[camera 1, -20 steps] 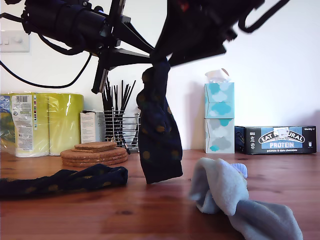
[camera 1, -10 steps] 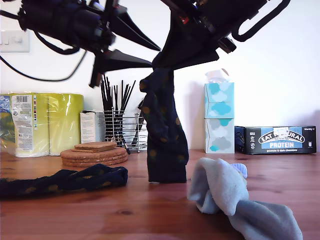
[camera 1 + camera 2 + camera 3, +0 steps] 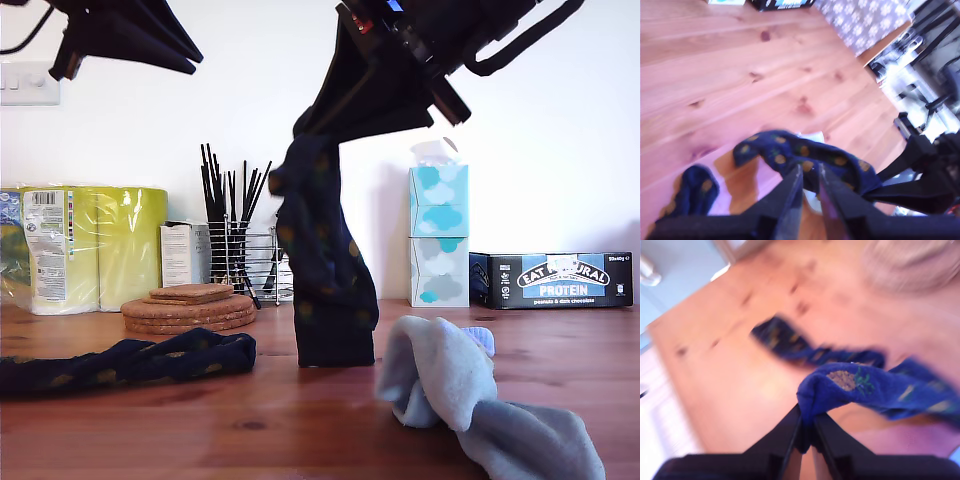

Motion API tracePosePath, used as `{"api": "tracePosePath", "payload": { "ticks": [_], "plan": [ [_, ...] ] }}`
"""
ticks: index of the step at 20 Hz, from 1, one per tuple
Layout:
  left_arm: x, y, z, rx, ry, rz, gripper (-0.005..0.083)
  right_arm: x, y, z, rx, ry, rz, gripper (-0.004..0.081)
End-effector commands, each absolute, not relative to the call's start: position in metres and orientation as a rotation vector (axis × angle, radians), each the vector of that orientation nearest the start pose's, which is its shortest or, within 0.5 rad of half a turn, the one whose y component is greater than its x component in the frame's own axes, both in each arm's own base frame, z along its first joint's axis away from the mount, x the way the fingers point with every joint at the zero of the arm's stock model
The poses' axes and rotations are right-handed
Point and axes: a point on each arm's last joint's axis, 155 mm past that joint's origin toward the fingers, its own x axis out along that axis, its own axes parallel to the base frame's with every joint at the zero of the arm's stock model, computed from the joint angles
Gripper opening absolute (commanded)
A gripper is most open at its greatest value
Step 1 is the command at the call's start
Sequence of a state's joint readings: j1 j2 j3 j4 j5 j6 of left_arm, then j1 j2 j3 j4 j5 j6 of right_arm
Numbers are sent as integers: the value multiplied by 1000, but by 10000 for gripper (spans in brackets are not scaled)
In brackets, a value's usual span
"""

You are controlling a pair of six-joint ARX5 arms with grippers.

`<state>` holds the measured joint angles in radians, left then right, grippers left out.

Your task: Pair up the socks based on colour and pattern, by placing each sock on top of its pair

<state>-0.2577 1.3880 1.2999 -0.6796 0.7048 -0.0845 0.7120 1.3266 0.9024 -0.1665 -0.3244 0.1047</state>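
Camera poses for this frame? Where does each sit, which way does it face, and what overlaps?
Exterior view: low at table height, facing the wall; both arms overhead, one holding the dotted sock.
First wrist view: on my first gripper, looking down at the table; its fingers show.
Second wrist view: on my second gripper, looking down, pinching the dotted sock.
Shared: the table in all three.

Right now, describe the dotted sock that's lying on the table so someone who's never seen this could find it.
On the wooden table, look to the exterior view's left, in front of the cork mats. The dark navy sock lies stretched flat there; its dotted twin hangs from an end effector, and the other socks are light blue.
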Motion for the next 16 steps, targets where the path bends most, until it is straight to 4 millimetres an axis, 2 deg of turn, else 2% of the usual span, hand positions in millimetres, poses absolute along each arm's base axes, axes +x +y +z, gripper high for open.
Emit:
{"api": "tracePosePath", "payload": {
  "ticks": [1, 5, 9, 10, 13, 14, 16],
  "plan": [
    [330, -207, 243, -237, 851, -863, 49, 244, 319, 169, -36, 731, 1030, -14],
    [328, -207, 241, -227, 858, -866, 50, 196, 333, 152, -34, 877, 1109, -13],
    [328, -207, 241, -226, 858, -867, 50, 166, 328, 134, -78, 996, 1121, 1],
    [328, -207, 241, -226, 858, -867, 49, 162, 324, 129, -75, 1038, 1103, 55],
    [327, -207, 241, -225, 861, -867, 49, 155, 316, 122, -77, 1099, 1084, 389],
    [327, -207, 239, -220, 865, -868, 49, 151, 318, 123, -68, 1107, 1107, 439],
    [323, -205, 230, -178, 888, -871, 50, 146, 320, 128, -63, 1101, 1148, 443]
  ]
}}
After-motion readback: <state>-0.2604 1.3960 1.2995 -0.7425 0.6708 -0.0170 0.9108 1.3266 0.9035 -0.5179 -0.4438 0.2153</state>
